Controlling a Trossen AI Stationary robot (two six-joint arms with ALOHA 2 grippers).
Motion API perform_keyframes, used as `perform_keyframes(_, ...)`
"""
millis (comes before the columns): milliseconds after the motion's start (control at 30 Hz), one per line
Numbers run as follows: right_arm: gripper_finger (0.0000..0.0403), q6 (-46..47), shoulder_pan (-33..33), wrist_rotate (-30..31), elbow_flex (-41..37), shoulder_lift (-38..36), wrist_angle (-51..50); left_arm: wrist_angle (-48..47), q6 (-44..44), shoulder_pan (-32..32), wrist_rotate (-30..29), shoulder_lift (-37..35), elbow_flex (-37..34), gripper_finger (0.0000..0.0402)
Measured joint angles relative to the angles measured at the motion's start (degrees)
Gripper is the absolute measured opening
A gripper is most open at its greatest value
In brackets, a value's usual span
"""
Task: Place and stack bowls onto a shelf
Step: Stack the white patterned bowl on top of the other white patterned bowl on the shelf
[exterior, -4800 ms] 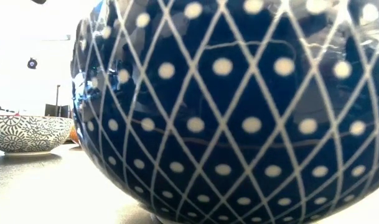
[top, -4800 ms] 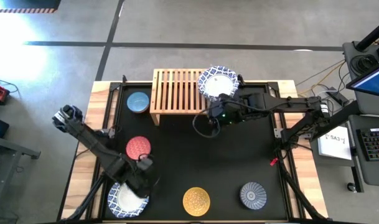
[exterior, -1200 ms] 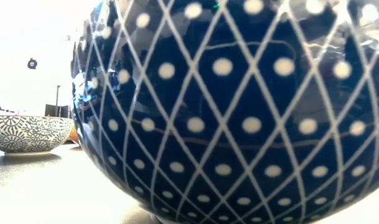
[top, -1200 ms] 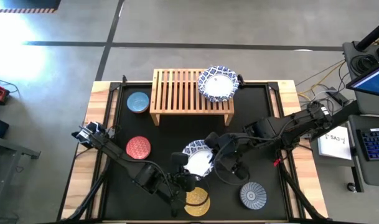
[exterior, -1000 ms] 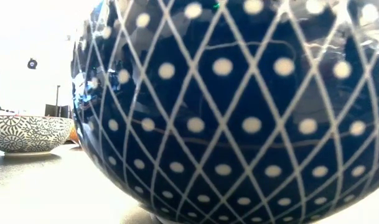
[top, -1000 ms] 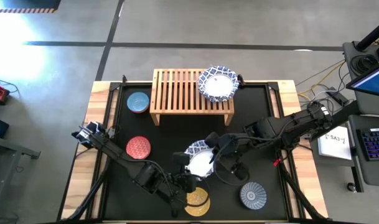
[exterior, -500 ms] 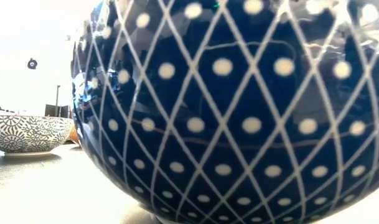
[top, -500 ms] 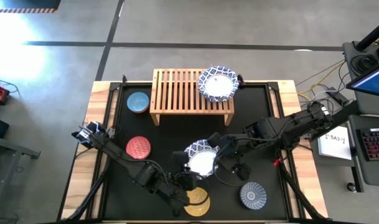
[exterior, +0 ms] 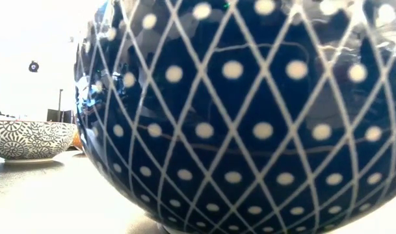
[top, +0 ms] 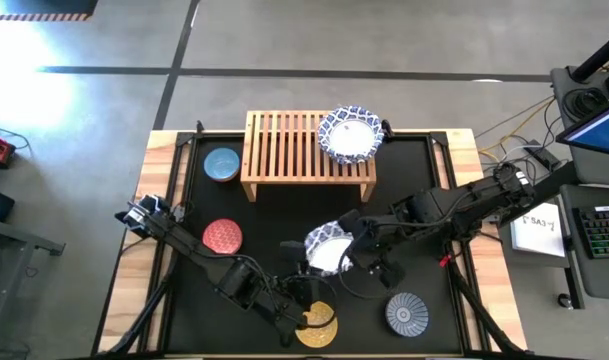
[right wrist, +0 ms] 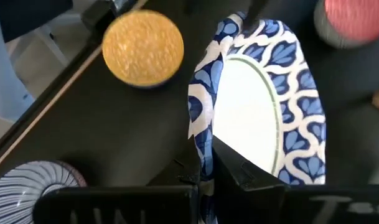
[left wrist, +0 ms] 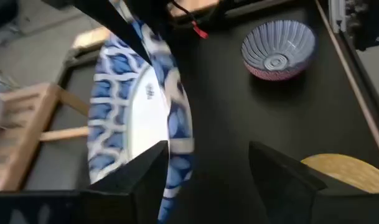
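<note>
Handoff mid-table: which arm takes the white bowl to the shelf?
Right. The right hand is clamped on the rim of the white bowl. The left hand is open beside it, by the yellow bowl and farther from the shelf.

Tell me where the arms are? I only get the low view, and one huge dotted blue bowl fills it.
Observer: Both meet mid-table at a blue-rimmed white bowl; the right gripper is clamped on its rim.
Operator: And the left one?
Observer: The left gripper is open, its fingers apart beside that bowl's rim.
Operator: Anything on the shelf?
Observer: The shelf carries a second white bowl, at the right-arm end.
</note>
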Motion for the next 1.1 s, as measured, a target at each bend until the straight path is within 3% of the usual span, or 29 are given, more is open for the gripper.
perform_keyframes(267, 0.0009, 4.4, 0.0, 7.5, 0.3, 0.0, -5.7, 1.6, 3.7, 0.0, -5.6, 0.0, 0.0, 0.0225)
perform_keyframes(567, 0.0009, 5.9, 0.0, 12.7, 5.1, -0.2, -9.1, -1.9, 2.5, 0.2, -6.3, -0.1, 0.0, 0.0226)
perform_keyframes(667, 0.0009, 4.2, 0.0, 18.7, 7.2, -0.2, -9.1, -2.4, 2.1, 0.3, -7.1, -0.1, 0.0, 0.0226)
perform_keyframes(867, 0.0008, -2.2, -1.6, 37.7, 9.7, -0.2, -9.6, -2.9, 2.0, 0.3, -7.4, -0.1, 0.0, 0.0226)
perform_keyframes(1100, 0.0008, -4.5, -9.2, 39.9, 10.4, -0.2, -10.7, -2.9, 2.0, 0.3, -7.4, -0.1, 0.0, 0.0226)
